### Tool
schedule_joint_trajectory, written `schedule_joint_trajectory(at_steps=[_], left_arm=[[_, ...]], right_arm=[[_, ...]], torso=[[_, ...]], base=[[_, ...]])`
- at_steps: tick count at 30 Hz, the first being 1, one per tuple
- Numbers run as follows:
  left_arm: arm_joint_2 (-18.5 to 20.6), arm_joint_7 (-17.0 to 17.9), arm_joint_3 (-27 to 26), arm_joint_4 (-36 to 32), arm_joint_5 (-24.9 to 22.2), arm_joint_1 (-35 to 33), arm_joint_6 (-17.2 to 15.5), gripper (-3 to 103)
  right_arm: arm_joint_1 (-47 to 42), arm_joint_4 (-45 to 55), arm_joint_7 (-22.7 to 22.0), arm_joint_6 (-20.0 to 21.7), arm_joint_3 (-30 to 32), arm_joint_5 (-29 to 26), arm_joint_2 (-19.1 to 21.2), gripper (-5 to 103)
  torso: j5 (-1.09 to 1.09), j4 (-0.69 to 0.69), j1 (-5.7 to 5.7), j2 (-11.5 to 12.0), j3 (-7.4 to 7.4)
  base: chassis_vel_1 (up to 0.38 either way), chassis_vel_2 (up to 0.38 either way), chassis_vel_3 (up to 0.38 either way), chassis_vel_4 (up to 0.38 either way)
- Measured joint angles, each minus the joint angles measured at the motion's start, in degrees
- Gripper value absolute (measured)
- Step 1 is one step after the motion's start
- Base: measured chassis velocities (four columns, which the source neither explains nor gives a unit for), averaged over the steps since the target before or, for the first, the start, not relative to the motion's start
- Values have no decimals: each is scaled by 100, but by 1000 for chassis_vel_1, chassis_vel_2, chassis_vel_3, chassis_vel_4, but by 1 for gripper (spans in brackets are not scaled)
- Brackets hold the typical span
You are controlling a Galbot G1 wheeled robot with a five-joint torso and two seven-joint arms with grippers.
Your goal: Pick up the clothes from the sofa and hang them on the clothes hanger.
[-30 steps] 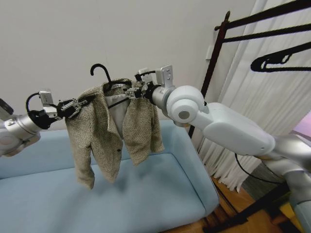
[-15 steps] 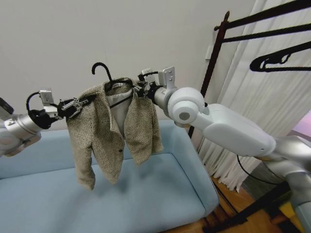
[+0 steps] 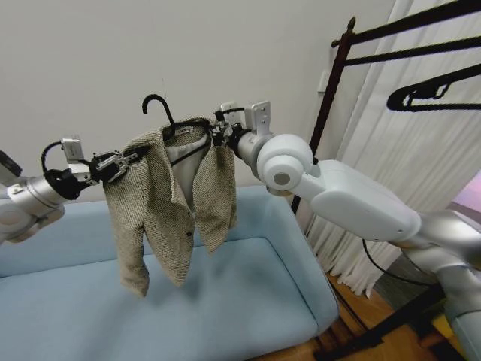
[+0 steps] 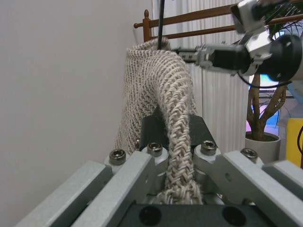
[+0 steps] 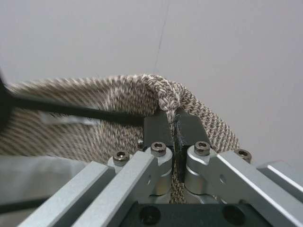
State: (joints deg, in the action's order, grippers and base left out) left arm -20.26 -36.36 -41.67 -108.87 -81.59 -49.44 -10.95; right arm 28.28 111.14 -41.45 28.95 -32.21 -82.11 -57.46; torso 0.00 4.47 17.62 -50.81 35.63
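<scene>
A beige knitted jacket point(image 3: 169, 207) hangs on a black hanger point(image 3: 161, 114), held in the air above the light blue sofa point(image 3: 225, 308). My left gripper point(image 3: 134, 159) is shut on the jacket's shoulder on the left side; the left wrist view shows the knit point(image 4: 177, 142) pinched between its fingers. My right gripper point(image 3: 212, 135) is shut on the jacket's other shoulder, where the right wrist view shows fabric point(image 5: 189, 106) and the hanger's black bar point(image 5: 75, 111) at its fingertips. The jacket's right panel hangs folded in.
A dark wooden clothes rack point(image 3: 338, 68) stands at the right with an empty black hanger point(image 3: 432, 94) on its rail, in front of white curtains point(image 3: 406, 150). A potted plant point(image 4: 260, 118) stands beyond the rack. White wall behind the sofa.
My right gripper has lifted slightly and moved up-right with the jacket's shoulder. The jacket's right panel swung inward and hangs narrower. The left gripper stayed put.
</scene>
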Motion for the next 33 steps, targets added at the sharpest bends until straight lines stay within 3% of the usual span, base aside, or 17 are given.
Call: schedule_joint_trajectory(at_steps=[7, 22, 33], left_arm=[[-52, 106, 66, -48, 34, 10, -24, 4], [-77, 178, 46, 16, 41, 6, -33, 4], [-151, 188, 131, 55, 126, 3, -21, 4]], right_arm=[[279, 350, -66, 148, -80, -150, -187, 1], [-143, 651, -175, 151, -338, -113, -80, 1], [236, 622, -455, 150, -28, -512, -449, 1]], torso=[[-1, -2, 0, 0, -1], [1, 1, 0, 0, 0], [-2, -1, 0, 0, 0]], base=[[0, 0, 0, 0], [0, 0, 0, 0], [0, 0, 0, 0]])
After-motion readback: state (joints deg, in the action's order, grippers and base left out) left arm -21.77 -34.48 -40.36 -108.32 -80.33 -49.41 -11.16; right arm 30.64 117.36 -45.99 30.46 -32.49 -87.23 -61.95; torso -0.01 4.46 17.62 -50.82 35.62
